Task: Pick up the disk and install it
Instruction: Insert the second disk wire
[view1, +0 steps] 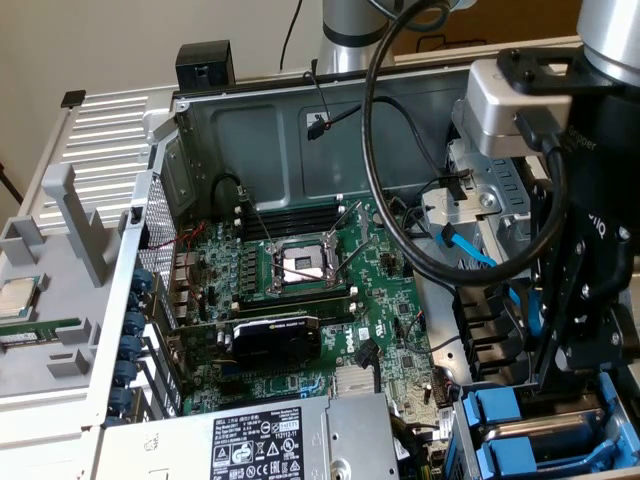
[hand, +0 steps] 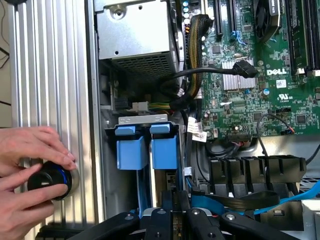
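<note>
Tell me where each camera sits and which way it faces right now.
Exterior view: off the arm, looking down into the open computer case at the motherboard; the arm's black wrist fills the exterior view's right.
Wrist view: on the wrist, looking down past the gripper at the blue carriers; a person's hands hold a black knob.
Shared: motherboard, blue carriers, power supply.

- My gripper is matt black plastic over dull metal links.
- The drive carriers beneath me are smooth bright blue plastic, faintly glossy.
- The motherboard is green lacquered board with a finned bare-metal heatsink.
- The chassis wall is smooth grey sheet metal.
- The power supply is plain grey sheet metal under a printed black-and-white label.
</note>
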